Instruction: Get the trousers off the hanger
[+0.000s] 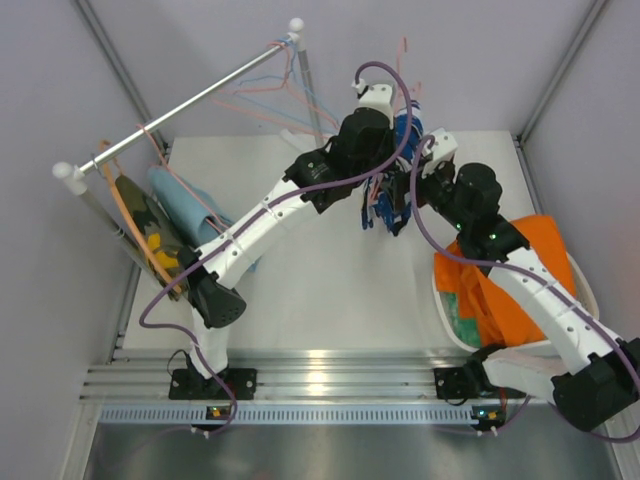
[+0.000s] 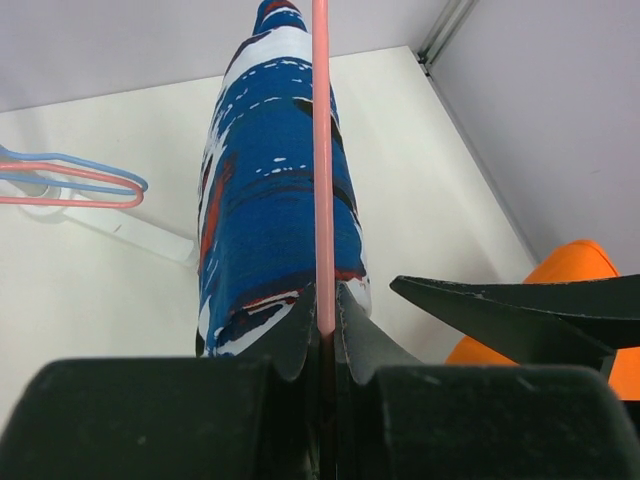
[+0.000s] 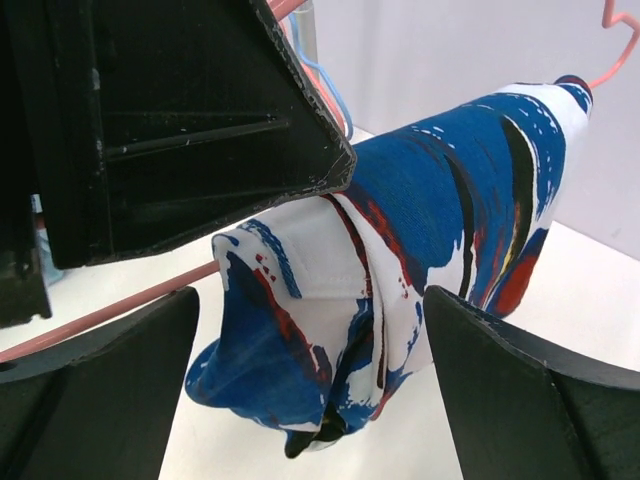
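- The left gripper (image 2: 322,312) is clamped tight on the wire of a pink hanger (image 2: 321,150). It holds the hanger in the air, off the rail (image 1: 180,100) and well to its right, probably so the garment hangs free and can be pulled off.
- The patterned trousers (image 2: 265,190), blue and white with red streaks, are draped over that hanger and trail down from it, well clear of the rail.
- The right gripper (image 3: 310,300) stands wide open and holds nothing. Its two fingers (image 3: 100,380) straddle the bunched lower end of the cloth with a gap on each side, which looks like the set-up for a pinch and a pull.
- A basket (image 1: 441,305) sits far from the rail, on the right-arm side, and seems to be the drop place. It holds the orange trousers (image 1: 530,250) and the mint green trousers (image 1: 465,312).
- The light blue trousers (image 1: 185,200) and the camouflage trousers (image 1: 150,225) hang at the left end of the rail, not yet taken.
- Count of trousers: five in all, with two in the basket, one on the held hanger and two on the rail.
- Empty hangers (image 2: 80,201) sit at the far right end of the rail. At least one is pink and one blue, but their wires overlap and I cannot tell the exact number.
- There are two grippers: one shut on the wire, one open.
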Controlling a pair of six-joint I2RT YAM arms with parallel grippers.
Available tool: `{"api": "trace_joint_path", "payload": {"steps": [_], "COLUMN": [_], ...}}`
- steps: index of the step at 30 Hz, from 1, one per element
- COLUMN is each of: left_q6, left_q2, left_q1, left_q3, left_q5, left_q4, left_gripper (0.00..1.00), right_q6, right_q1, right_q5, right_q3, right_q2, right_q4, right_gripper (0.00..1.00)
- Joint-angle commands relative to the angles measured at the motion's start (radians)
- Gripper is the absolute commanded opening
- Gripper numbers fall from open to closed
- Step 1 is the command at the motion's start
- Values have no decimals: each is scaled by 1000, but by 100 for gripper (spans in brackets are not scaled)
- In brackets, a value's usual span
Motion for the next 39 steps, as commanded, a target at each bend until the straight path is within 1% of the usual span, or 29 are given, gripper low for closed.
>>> {"api": "trace_joint_path", "payload": {"steps": [1,6,9,11,12,13,14,16,17,18,20,21,22,24,25,29,30,31,32,33,34,36,37,38,39], "left_q6": [-14,-3,3,5,3,3,2,-3,-7,-10,-18,-23,-24,-27,-27,-30,-30,-32,-32,-32,-30,-27,-24,-23,-23], "left_q2": [-75,-93,-103,-107,-115,-115,-116,-123,-124,-126,-135,-138,-139,-147,-150,-161,-164,-164,-166,-167,-169,-172,-175,-176,-182], "left_q1": [-3,-3,-3,-3,-3,-3,-3,-3,-3,-3,-3,-3,-3,-3,-3,-3,-3,-3,-3,-3,-3,-3,-3,-3,-3], "left_q3": [76,75,75,75,75,75,75,75,75,73,72,72,72,72,72,72,70,70,70,69,67,61,58,55,44], "left_q5": [-6,-1,-1,6,5,6,3,3,9,16,26,28,31,34,37,51,54,62,63,65,63,59,52,49,45], "left_q4": [208,200,198,198,198,200,200,200,202,202,202,202,205,205,205,208,211,211,211,209,211,209,211,212,215], "left_gripper": [0,0,0,0,0,0,0,0,0,0,0,0,0,0,0,0,0,0,0,0,0,0,0,0,0], "right_q6": [-10,-69,-115,-153,-162,-164,-164,-152,-149,-143,-139,-133,-130,-118,-118,-126,-133,-138,-144,-152,-155,-161,-161,-164,-167], "right_q1": [11,10,10,11,10,11,10,11,11,10,8,10,10,10,10,10,10,10,10,11,11,10,10,10,10], "right_q5": [-13,59,76,76,82,82,82,73,70,68,71,80,85,99,97,127,127,125,119,110,107,108,107,107,108], "right_q3": [8,5,2,1,-2,-2,-2,-3,-3,-5,-5,-6,-6,-5,-8,-15,-18,-18,-17,-17,-15,-18,-20,-22,-22], "right_q2": [20,31,29,29,29,33,36,49,54,60,75,82,91,100,106,123,126,134,135,140,143,145,143,141,140], "right_q4": [93,63,47,41,41,43,44,55,58,61,75,79,82,87,90,104,109,112,112,112,112,118,124,122,124], "right_gripper": [93,85,79,72,64,59,56,56,56,59,71,83,87,92,96,98,95,87,83,71,62,49,36,27,14]}}
